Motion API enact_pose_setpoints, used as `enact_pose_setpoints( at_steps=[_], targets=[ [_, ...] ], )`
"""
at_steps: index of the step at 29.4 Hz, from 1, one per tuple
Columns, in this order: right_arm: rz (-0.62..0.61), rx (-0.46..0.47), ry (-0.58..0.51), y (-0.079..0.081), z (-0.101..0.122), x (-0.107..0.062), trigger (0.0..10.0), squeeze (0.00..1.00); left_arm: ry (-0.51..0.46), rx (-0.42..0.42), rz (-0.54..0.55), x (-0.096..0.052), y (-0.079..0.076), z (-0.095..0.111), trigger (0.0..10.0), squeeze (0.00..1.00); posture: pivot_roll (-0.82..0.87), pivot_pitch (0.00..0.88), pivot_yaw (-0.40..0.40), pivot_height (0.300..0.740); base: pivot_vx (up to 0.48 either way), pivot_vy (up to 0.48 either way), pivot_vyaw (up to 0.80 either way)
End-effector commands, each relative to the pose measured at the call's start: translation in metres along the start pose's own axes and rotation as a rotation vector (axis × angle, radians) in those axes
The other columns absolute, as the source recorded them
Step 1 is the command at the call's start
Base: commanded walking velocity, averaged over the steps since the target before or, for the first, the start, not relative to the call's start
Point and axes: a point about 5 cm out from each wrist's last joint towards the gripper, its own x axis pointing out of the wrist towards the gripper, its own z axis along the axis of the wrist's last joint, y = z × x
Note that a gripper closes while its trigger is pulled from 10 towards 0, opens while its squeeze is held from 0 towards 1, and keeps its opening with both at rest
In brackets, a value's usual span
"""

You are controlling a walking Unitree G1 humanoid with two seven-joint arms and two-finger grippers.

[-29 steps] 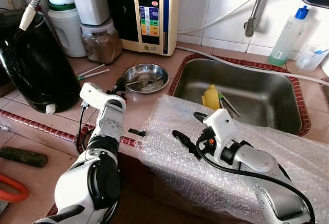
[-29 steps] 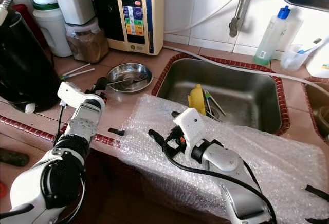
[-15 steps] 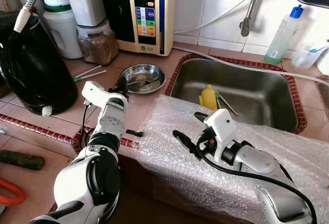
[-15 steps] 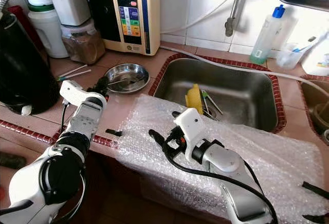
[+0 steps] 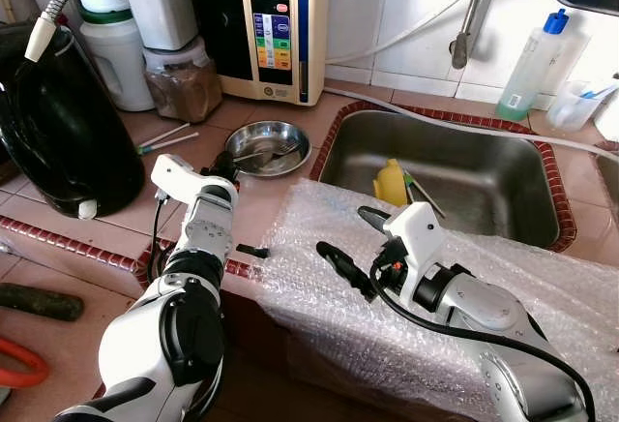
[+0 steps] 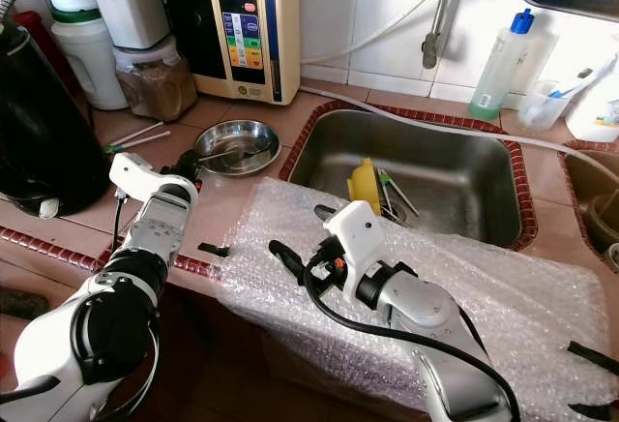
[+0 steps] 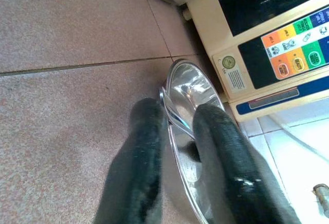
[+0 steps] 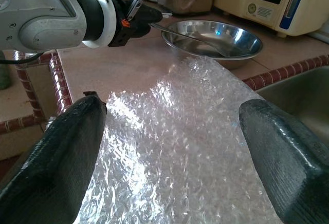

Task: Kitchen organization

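Note:
A steel bowl [image 5: 276, 136] sits on the tiled counter left of the sink [image 5: 484, 146], with a spoon [image 5: 257, 155] lying in it, handle pointing left. My left gripper [image 5: 224, 163] is at the bowl's left rim. Its fingers [image 7: 146, 147] stand partly open with the spoon handle [image 7: 177, 117] between them. My right gripper [image 5: 345, 231] hovers open over a sheet of bubble wrap [image 5: 542, 277] that drapes the counter's front edge; its fingers [image 8: 61, 152] are wide apart with nothing between them. The bowl [image 8: 216, 34] lies beyond the wrap.
A black kettle [image 5: 58, 122] stands at the left, with jars [image 5: 184, 78] and a water unit [image 5: 276, 25] along the back wall. Chopsticks [image 5: 169, 136] lie near the bowl. A yellow item [image 5: 394, 182] and utensils are in the sink. A soap bottle [image 5: 530, 64] stands at the back right.
My right gripper has edged a little to the left over the bubble wrap. The left gripper stays at the bowl's rim; the camera has shifted slightly.

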Motion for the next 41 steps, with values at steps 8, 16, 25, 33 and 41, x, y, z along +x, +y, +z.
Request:
enact_pose_setpoints(
  at_steps=[8,16,25,33,41],
  targets=[
    [0.003,0.002,-0.070,-0.001,0.013,-0.001,10.0,0.14,-0.024,-0.016,-0.005,0.002,-0.003,0.008,0.0,0.00,-0.17,0.000,0.067,0.740,0.000,0.000,0.00],
    [-0.004,0.012,-0.098,-0.004,0.019,0.001,10.0,0.15,-0.032,-0.022,-0.010,0.002,-0.003,0.010,0.0,0.00,-0.16,0.000,0.062,0.740,0.000,0.000,0.00],
    [-0.006,0.012,-0.078,-0.004,0.014,0.001,10.0,0.14,-0.115,-0.030,-0.019,0.004,-0.004,0.030,0.0,0.00,-0.16,0.000,0.059,0.740,0.000,0.000,0.00],
    [-0.001,0.005,-0.061,-0.004,0.011,0.002,10.0,0.14,-0.168,-0.042,-0.083,0.004,-0.019,0.042,0.0,0.00,-0.15,0.000,0.055,0.740,0.000,0.000,0.00],
    [0.002,-0.005,-0.052,-0.005,0.010,0.004,10.0,0.14,-0.212,0.002,-0.178,0.003,-0.035,0.050,0.0,0.00,-0.14,0.000,0.053,0.740,0.000,0.000,0.00]
  ],
)
